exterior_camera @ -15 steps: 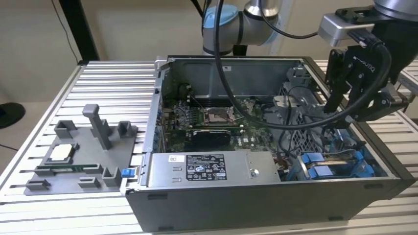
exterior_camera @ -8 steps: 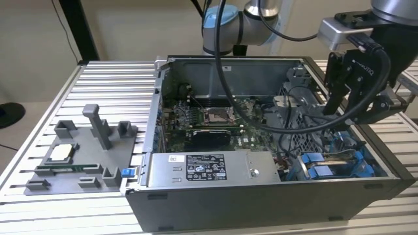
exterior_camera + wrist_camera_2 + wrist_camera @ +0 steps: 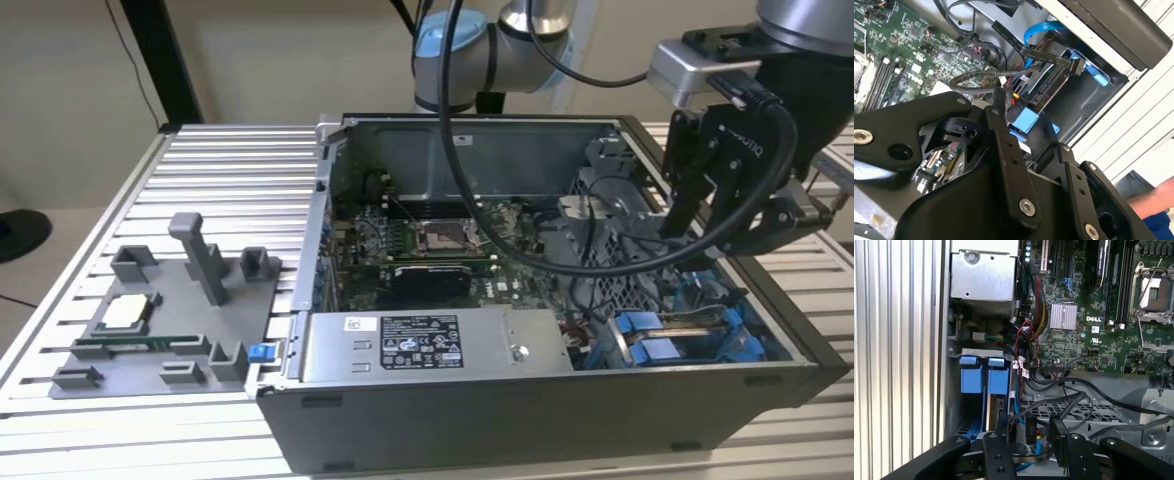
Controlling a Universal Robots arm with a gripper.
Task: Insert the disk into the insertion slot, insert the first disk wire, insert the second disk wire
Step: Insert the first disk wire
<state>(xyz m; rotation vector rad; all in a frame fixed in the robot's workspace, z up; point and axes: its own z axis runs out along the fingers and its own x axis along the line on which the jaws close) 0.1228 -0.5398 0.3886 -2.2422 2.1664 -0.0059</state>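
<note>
Between the two black fingers (image 3: 998, 446) of the gripper (image 3: 1029, 426) hangs a small black wire connector (image 3: 1031, 430). It has free room on both sides, so the fingers stand spread and clamp nothing. I judge they are placed around it in order to take it, since the disk wires are part of the work.

Just beyond the fingertips lies the insertion slot (image 3: 976, 351). The disk (image 3: 1050, 89) appears to sit already inside it in its blue carrier. The carrier's blue tab (image 3: 1024, 121) shows in the gap of the fingers in the second wrist view.

At the end of the disk far from the fingers lies a flat connector (image 3: 1074, 65). Whether it is pushed in, I cannot tell. The gripper body covers the near part of the disk. Behind the fingers, a person's arm (image 3: 1150, 206) is cut off by the frame edge.
</note>
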